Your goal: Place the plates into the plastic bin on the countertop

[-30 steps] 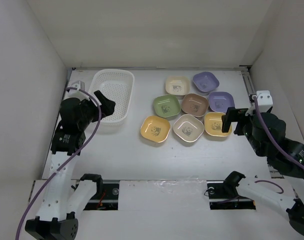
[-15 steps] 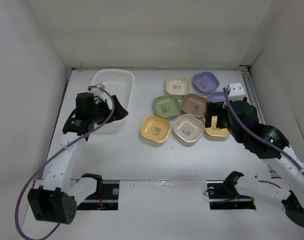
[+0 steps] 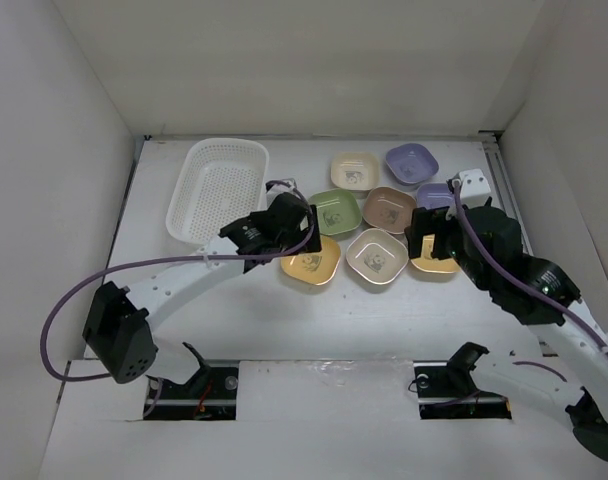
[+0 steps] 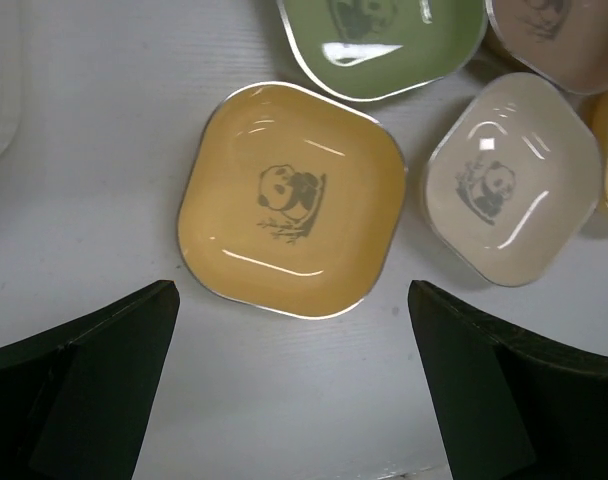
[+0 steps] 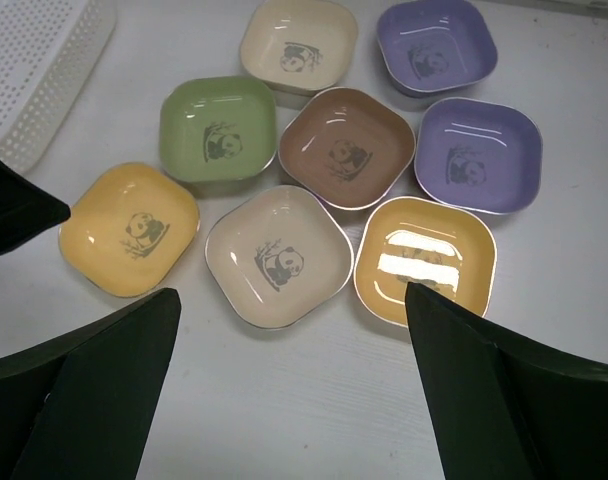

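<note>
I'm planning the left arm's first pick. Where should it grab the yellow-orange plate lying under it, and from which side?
Probably its raised rim at the edge nearest the open left gripper, from above, one finger inside, one outside. The yellow-orange plate lies flat and shallow; bare countertop borders that edge, while the green plate and beige plate crowd the far and right edges.

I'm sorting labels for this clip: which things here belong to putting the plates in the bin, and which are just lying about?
Job: plastic bin; cream plate, green plate, brown plate, beige plate, two lavender plates, two yellow-orange plates; left hand and right hand, both open.
Lying about: nothing loose; only the arms' purple cables.
</note>
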